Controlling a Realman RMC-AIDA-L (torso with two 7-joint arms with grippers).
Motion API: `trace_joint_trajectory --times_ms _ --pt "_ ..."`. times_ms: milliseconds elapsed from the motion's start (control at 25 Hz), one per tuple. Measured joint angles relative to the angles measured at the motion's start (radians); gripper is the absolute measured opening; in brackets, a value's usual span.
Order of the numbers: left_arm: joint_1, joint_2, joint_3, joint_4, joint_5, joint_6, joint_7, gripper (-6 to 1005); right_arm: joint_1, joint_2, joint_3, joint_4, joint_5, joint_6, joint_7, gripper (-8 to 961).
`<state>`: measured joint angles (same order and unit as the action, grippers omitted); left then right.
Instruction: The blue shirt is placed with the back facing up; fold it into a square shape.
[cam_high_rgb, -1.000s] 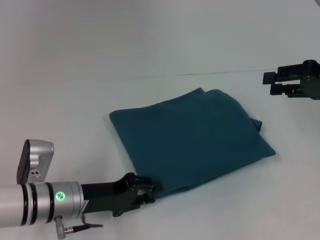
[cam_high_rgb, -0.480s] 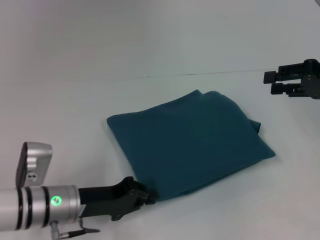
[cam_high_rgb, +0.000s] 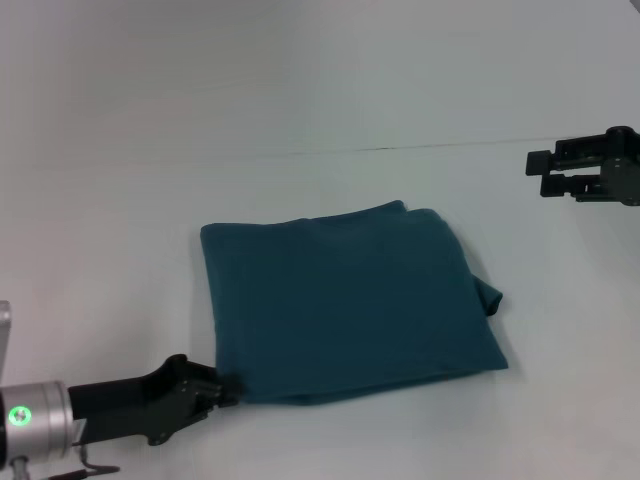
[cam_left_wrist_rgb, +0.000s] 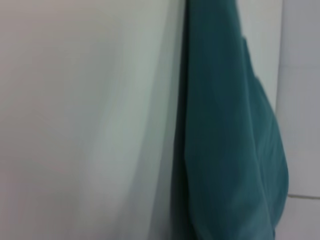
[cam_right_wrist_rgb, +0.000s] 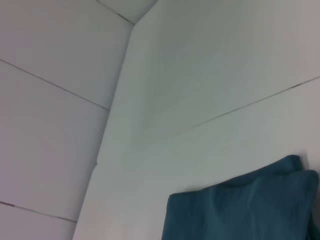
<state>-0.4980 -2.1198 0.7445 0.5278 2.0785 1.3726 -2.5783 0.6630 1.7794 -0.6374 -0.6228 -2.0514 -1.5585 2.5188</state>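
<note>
Squaring up: the shirt (cam_high_rgb: 345, 300) lies on the table (cam_high_rgb: 150, 150) folded into a near-square stack, so the folding itself looks largely done and the step in hand reads as a final straightening of the bundle.

Left gripper (cam_high_rgb: 228, 388): low at the near left corner of the shirt, fingertips meeting the cloth edge. It appears to be pinching that corner, though the contact is too dark to be sure, so whether it grips or merely touches I cannot tell. The left wrist view shows only the shirt's folded edge running along the table.

Right gripper (cam_high_rgb: 540, 171): raised at the far right, well apart from the shirt, fingers narrowly parted, holding nothing.

Remaining fault: a small flap of cloth juts from the shirt's right edge.

Next move, as judged: let go of the corner without dragging it, then tuck the flap so all four sides run straight.
</note>
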Motion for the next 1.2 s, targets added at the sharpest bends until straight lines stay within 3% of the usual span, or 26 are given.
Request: trace_joint_trajectory --times_ms 520,680,880,1040,1200 --pt "0.002 0.019 -0.035 0.047 0.070 0.062 0.014 55 0.006 0.004 -0.004 0.000 -0.001 -0.005 0.000 536" --pt "0.032 0.032 -0.086 0.096 0.072 0.090 0.008 221 0.005 0.002 -0.004 0.000 -0.001 -0.006 0.000 536" --pt "0.060 0.025 -0.169 0.183 0.058 0.198 0.040 420 0.004 -0.003 -0.010 -0.002 -0.004 -0.017 -0.012 536" --pt "0.049 0.040 -0.209 0.192 0.003 0.366 0.238 550 -0.001 0.002 -0.022 -0.022 -0.028 -0.030 -0.128 535" --pt "0.039 0.050 -0.237 0.241 -0.014 0.524 0.495 629 -0.013 0.031 -0.029 -0.067 -0.068 -0.075 -0.353 535"
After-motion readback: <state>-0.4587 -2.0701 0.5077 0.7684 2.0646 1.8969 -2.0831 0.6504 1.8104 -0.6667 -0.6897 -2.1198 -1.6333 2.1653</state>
